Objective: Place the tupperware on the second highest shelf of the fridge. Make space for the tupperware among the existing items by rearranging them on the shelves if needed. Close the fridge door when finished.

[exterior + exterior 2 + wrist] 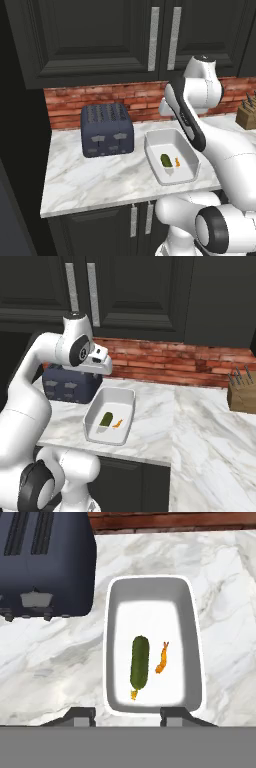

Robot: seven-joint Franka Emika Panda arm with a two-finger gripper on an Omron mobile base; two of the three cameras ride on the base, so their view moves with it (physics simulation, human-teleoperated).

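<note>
The tupperware (pixel 170 145) (pixel 114 400) (pixel 150 612) is a shallow white tub lying flat on the marble counter, just right of the toaster. A green piece (pixel 140 662) and a small orange piece (pixel 161 658) lie in it. My gripper (pixel 128 714) hangs above the tub's near end and looks straight down into it. It is open: the two dark fingertips (pixel 82 714) stand apart, less than the tub's width, and grip nothing. The white hand (pixel 100 360) hovers clear of the tub's far end. The fridge, its shelves and the existing items are out of view.
A dark blue-grey toaster (pixel 106 129) (pixel 70 385) (pixel 45 562) stands close to the tub's left side. A knife block (pixel 246 115) (pixel 242 393) sits far right against the brick wall. Dark cabinets hang above; the counter's front edge (pixel 125 200) runs near the tub.
</note>
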